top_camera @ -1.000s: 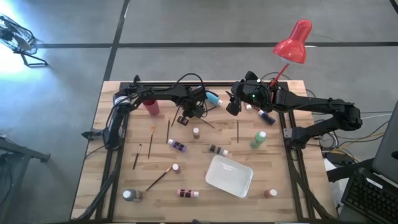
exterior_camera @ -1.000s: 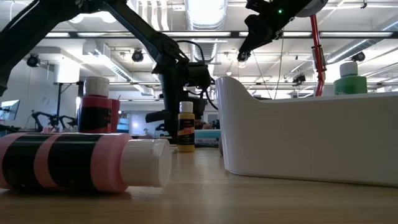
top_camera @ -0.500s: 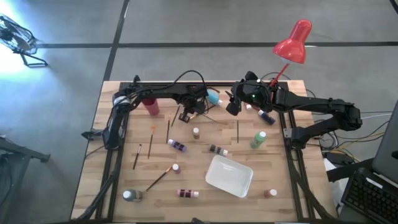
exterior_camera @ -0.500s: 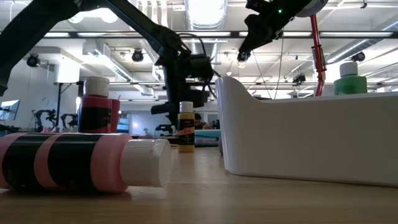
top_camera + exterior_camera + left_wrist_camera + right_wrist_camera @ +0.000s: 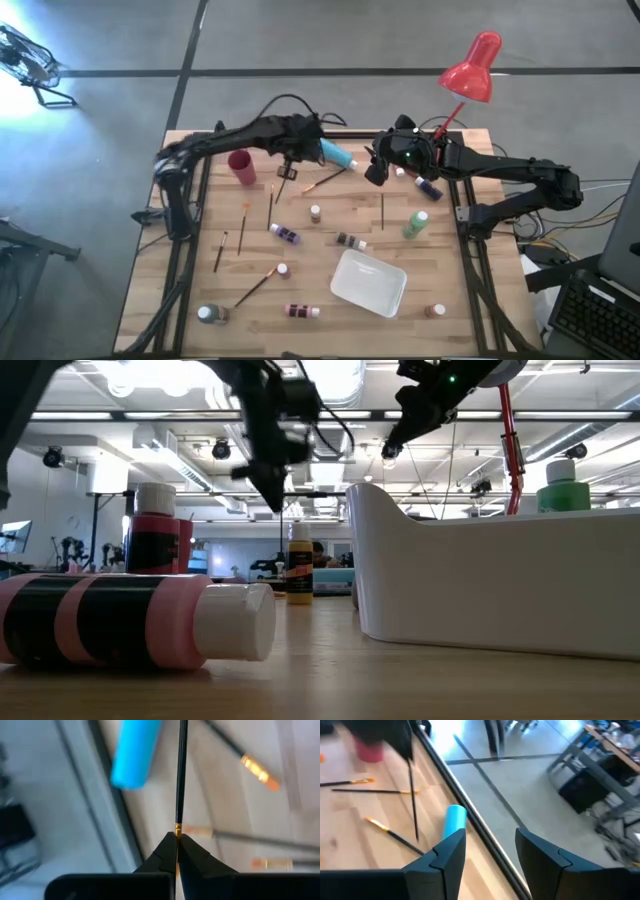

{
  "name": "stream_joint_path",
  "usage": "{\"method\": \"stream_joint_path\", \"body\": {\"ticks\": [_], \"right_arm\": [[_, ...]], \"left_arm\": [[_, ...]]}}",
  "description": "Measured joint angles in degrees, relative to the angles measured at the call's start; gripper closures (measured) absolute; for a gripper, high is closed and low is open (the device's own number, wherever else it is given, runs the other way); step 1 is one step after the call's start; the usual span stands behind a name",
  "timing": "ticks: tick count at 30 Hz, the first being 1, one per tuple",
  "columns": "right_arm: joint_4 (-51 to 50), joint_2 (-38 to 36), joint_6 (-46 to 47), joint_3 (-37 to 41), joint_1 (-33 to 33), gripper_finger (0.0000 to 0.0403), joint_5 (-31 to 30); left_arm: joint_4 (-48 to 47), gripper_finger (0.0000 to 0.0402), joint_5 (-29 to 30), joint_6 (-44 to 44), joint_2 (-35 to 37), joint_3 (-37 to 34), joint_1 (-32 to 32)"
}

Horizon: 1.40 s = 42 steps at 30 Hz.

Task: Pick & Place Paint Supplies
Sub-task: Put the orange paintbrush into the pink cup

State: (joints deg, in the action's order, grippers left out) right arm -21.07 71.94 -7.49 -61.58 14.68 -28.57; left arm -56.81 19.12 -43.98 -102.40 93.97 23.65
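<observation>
Above table's far edge, left gripper clamped on dark paintbrush, lifted beside blue bottle. Right gripper hovers nearby, fingers apart, empty.

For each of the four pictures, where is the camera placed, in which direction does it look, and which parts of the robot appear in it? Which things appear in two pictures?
High view: above the table, looking straight down; both arms show, with the white tray.
Low view: at table-top height, looking level across; both arms enter from above, near a pink bottle.
Left wrist view: looks past the shut left gripper holding a dark paintbrush.
Right wrist view: looks past the open right gripper.
Shared: the blue bottle shows in both wrist views.
</observation>
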Motion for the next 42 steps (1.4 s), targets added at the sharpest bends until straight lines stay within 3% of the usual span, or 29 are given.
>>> {"method": "stream_joint_path", "body": {"ticks": [6, 13, 18, 21, 26, 32, 35, 42], "right_arm": [[-0.4, -0.1, 0.0, 0.0, 0.0, 0.023, -1.6], [-0.6, -0.1, 0.0, 0.0, 0.0, 0.0214, -1.6], [-0.6, -0.1, 0.9, 0.0, 0.0, 0.0212, -1.6], [-0.7, -0.1, 1.4, 0.0, 0.0, 0.0218, -1.6], [-1.0, -0.1, 1.9, 0.0, 0.0, 0.023, -1.5], [-1.1, -0.1, 3.2, 0.0, 0.0, 0.0227, -1.5], [-1.5, -0.1, 4.1, 0.0, 0.0, 0.022, -1.5], [-1.5, -0.1, 4.1, 0.0, 0.0, 0.0209, -1.5]], "left_arm": [[-5.8, 0.0397, 10.3, 3.1, 10.3, -0.7, -1.4], [-19.7, 0.0397, 25.7, 8.2, 19.7, -0.6, -3.6], [-32.2, 0.0397, 29.9, 14.7, 23.5, -0.6, -4.1], [-32.8, 0.0398, 31.1, 16.5, 25.2, -1.5, -4.2], [-33.2, 0.0398, 33.7, 11.3, 26.3, -1.8, -4.5], [-33.2, 0.0398, 43.0, -3.3, 25.2, -2.7, -4.4], [-33.2, 0.0398, 44.7, -6.9, 25.3, -4.2, -4.4], [-33.2, 0.0398, 50.3, -15.9, 29.2, -15.6, -5.8]]}}
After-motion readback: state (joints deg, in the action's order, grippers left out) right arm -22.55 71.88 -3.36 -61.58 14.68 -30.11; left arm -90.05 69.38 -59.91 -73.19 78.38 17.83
